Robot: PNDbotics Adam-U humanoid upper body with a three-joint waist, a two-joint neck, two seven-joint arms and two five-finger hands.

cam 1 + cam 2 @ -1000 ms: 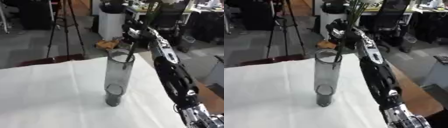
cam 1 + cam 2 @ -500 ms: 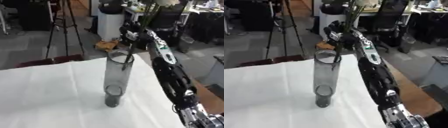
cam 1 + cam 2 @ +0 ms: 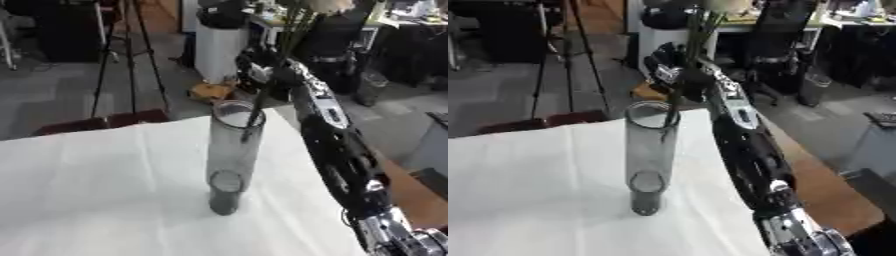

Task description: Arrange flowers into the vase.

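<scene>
One tall, clear, smoky-grey glass cylinder vase (image 3: 231,159) stands upright near the right edge of the white-covered table (image 3: 87,190), while the right hand (image 3: 267,70), fingers curled round a bunch of green flower stems (image 3: 273,75), holds their lower ends inside the vase mouth.

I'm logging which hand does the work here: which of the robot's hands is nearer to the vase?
Right. The right hand is just above and behind the vase rim, curled round the flower stems. The left hand shows in neither view.
</scene>
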